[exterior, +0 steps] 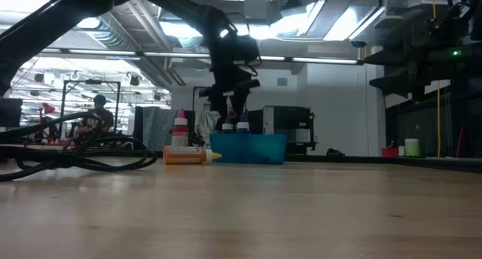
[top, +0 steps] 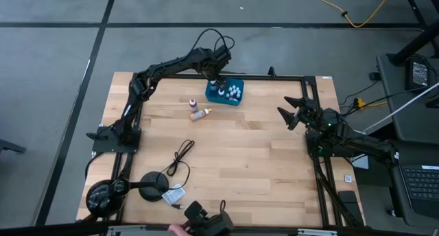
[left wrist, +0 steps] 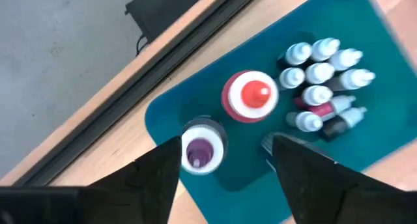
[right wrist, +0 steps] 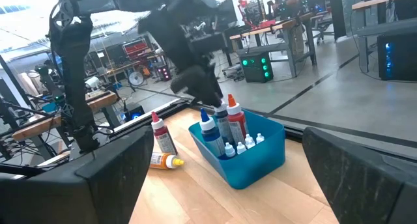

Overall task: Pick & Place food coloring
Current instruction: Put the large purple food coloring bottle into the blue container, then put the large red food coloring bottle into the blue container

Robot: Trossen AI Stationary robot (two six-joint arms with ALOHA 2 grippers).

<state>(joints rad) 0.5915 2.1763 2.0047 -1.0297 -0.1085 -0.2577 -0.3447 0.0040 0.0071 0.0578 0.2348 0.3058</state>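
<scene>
A teal tray [top: 226, 93] sits near the table's far edge. In it stand a red-capped bottle [left wrist: 249, 96], a purple-capped bottle [left wrist: 201, 148] and several tiny white-capped bottles [left wrist: 319, 74]. My left gripper [left wrist: 225, 165] hovers open just above the tray, its fingers on either side of the purple-capped bottle and above it. Left of the tray, a red-bodied bottle [top: 193, 103] stands on its base and an orange bottle [top: 201, 114] lies on its side. My right gripper [top: 291, 113] waits open near the table's right edge.
A black cable [top: 180, 157] lies coiled on the wood toward the near left, beside a round black stand [top: 154, 184] and a small packet [top: 174, 195]. A black frame rail [top: 274, 77] runs along the far edge behind the tray. Bare wood lies between the tray and my right gripper.
</scene>
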